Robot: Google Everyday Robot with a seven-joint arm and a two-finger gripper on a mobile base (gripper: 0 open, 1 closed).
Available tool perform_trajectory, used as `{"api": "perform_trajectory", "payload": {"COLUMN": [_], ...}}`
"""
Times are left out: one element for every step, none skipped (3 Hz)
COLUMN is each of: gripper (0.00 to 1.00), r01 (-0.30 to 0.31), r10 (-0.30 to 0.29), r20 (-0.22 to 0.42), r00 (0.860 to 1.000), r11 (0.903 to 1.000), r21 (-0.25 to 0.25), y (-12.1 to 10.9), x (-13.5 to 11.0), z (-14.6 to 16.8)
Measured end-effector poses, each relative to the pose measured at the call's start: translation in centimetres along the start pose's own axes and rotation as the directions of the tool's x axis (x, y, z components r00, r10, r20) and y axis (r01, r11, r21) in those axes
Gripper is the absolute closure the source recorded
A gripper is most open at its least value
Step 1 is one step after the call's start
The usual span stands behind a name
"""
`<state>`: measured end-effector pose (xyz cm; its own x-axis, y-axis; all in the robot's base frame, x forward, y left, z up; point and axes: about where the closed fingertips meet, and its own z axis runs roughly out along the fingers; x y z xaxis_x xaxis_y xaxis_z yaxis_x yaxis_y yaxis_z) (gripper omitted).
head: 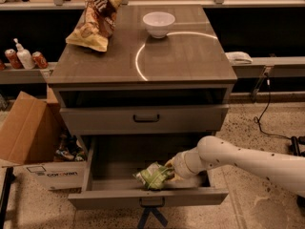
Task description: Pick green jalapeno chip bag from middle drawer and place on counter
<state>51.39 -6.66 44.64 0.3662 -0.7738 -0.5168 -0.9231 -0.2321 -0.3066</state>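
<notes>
The green jalapeno chip bag [153,175] lies crumpled on the floor of the middle drawer [143,198], close to the drawer's front wall and a little right of its centre. The drawer is pulled well out from the cabinet, with its small dark handle facing the camera. The gripper [169,170] is down inside this drawer at the bag's right edge, touching the foil. Its tip is hidden by the wrist and the bag's folds, so whether it has hold of the bag cannot be told. The white arm [238,159] reaches in from the right, passing over the drawer's right side wall. Above, the shallower drawer [146,119] with the black bar handle is closed. The counter [190,56] on top of the cabinet carries a thin bright arc [138,63], a white bowl [158,24] near the back and a brown-and-yellow chip bag [95,20] at the back left corner. A cardboard box [24,132] stands open on the floor to the left of the cabinet. Behind it, on a low shelf, are two red cans [39,59] and a pump bottle [24,56].
</notes>
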Motion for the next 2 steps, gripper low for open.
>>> {"api": "perform_trajectory", "payload": {"gripper": [1.0,1.0], "r01": [0.067,0.063], "r10": [-0.067,-0.063], "r20": [0.001,0.001], "r00": [0.998,0.998], "r11": [0.9963,0.9964], "r21": [0.054,0.056], "y": [0.74,0.83], "x": [-2.05,-1.91], "z": [-3.27,-3.33]}}
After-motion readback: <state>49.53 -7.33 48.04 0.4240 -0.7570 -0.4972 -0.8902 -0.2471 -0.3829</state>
